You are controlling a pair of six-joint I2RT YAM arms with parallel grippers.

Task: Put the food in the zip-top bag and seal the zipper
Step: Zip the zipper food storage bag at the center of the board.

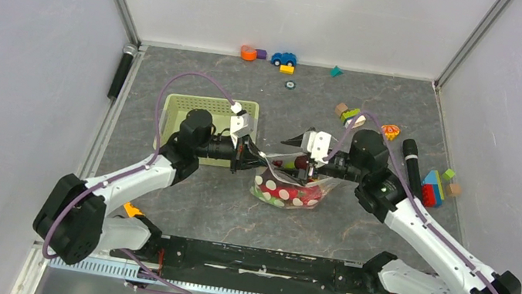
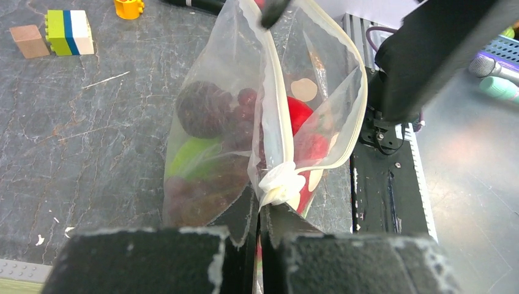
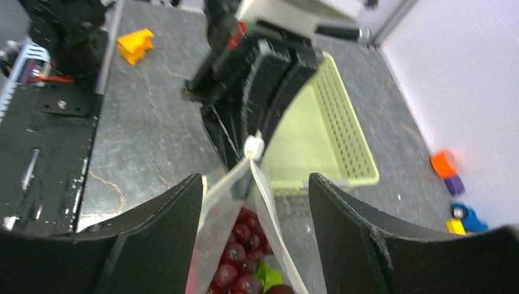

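Pinches the zipper [image 2: 275, 92] by the slider tab [image 2: 280, 184] in the closed left hand [image 2: 260, 217]; holds right hand [image 3: 254, 199] open astride the zip-top bag [image 2: 208, 122].

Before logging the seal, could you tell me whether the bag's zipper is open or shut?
Open: the zipper has its two strips spread apart, with the slider at one end.

Clear dotted zip-top bag [image 1: 290, 192] holds the food [image 2: 207, 111]; zipper [image 2: 280, 122] open, slider [image 2: 280, 184] at one end
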